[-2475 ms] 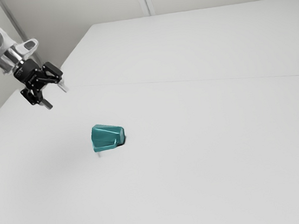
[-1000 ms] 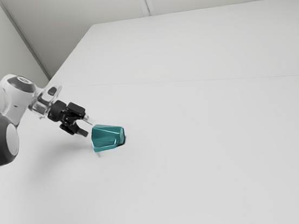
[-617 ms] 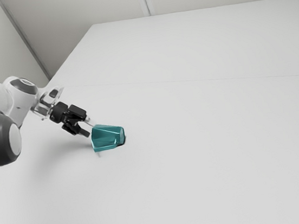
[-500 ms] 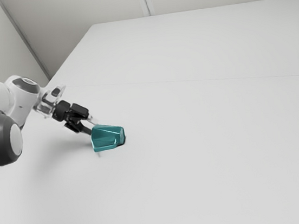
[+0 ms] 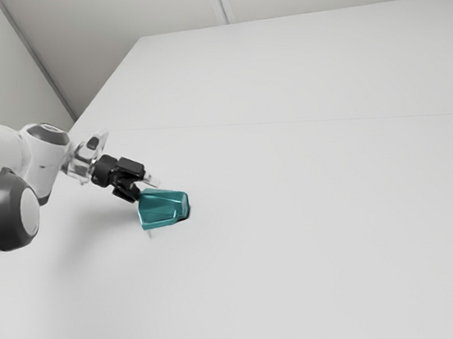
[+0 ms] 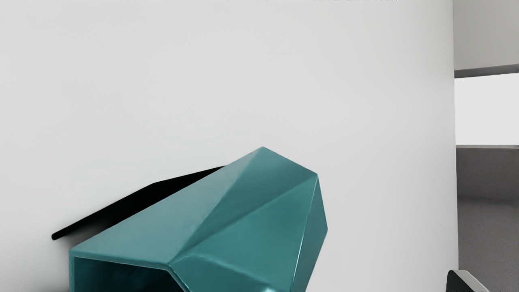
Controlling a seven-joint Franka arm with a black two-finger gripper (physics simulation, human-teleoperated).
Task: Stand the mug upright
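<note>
A teal mug (image 5: 163, 208) lies sideways, its rim (image 6: 121, 260) near the spread jaws of the black gripper (image 5: 145, 189); straddling that rim squarely, then closing and tipping slowly, looks safest.

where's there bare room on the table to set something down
Bare: the table from the mug to the exterior view's right, and below it toward that view's bottom edge. Crowded: the mug's open end, where the gripper is.

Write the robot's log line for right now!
mug: on its side on the table | pincer: open, at mug's open end | touching: can't tell | upright: not yet
</note>
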